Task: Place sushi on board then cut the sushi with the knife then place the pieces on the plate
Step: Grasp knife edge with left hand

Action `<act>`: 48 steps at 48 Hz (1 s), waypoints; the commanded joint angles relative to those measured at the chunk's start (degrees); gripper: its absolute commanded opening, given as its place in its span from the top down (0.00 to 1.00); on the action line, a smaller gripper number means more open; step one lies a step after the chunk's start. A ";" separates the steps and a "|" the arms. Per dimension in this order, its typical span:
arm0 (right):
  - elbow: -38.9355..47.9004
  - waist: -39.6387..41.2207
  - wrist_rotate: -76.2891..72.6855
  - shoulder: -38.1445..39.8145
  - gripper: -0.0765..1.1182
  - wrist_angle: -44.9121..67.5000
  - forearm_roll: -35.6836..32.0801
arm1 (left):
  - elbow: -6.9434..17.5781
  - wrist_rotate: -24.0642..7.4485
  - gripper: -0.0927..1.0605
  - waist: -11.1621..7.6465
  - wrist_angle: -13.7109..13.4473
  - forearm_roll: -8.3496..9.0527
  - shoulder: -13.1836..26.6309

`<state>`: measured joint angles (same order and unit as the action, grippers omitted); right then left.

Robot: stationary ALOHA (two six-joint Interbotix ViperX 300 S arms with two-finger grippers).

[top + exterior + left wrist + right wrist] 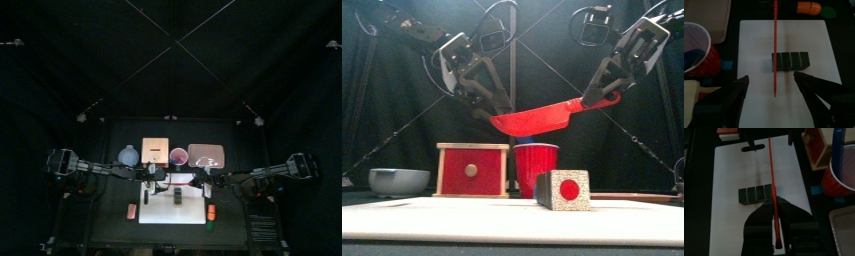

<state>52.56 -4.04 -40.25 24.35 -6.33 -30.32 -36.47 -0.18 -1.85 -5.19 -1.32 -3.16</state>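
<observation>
Sushi (pixel 563 190) is laid on the white board (pixel 449 215), seen end-on from the front, its further blocks hidden. Above it the red knife (pixel 543 117) is pinched by the right gripper (pixel 599 99), the handle largely covered; the left gripper (pixel 771 76) is spread about the blade tip. Behind, the cup (pixel 533 162) is partly hidden.

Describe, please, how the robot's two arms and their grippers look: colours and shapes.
The left arm and the right arm are black, built of jointed links. The left gripper and the right gripper look alike: two long flat jaws, black in the front view and in the wrist views, under a pale cross-plate.
</observation>
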 commanded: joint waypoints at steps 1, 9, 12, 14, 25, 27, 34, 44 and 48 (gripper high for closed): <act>-1.41 0.00 0.00 0.35 0.60 0.70 0.00 | 2.02 0.09 0.05 0.00 0.18 -0.18 0.44; -1.41 0.00 0.00 0.09 0.60 0.88 0.09 | 2.29 0.09 0.05 0.09 0.09 -0.09 1.41; -1.41 0.00 0.00 0.00 0.60 0.97 0.09 | 2.20 0.18 0.06 0.00 0.09 -0.09 1.41; -1.32 0.00 0.00 0.00 0.60 1.05 0.09 | 2.11 0.09 0.07 0.09 0.09 0.00 1.41; -1.41 0.00 -0.09 0.00 0.60 0.97 0.09 | 2.02 0.09 0.21 0.18 0.09 0.00 1.49; -1.41 0.09 -0.09 -0.09 0.60 1.05 0.09 | 1.93 0.09 0.25 0.18 0.00 0.00 1.41; -1.41 0.09 -0.26 -0.18 0.60 0.97 0.18 | 1.85 0.09 0.37 0.09 0.00 -0.09 1.49; -1.41 -0.35 -0.53 -1.67 0.60 0.97 0.97 | 1.93 0.18 0.51 -0.35 0.00 -0.18 1.76; -1.32 -0.35 -0.53 -2.72 0.61 0.97 1.85 | 1.85 0.26 0.55 -0.62 0.09 -0.18 2.20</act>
<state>52.47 -4.31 -40.61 21.88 -5.71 -29.36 -35.68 0.00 -2.20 -5.45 -1.32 -0.88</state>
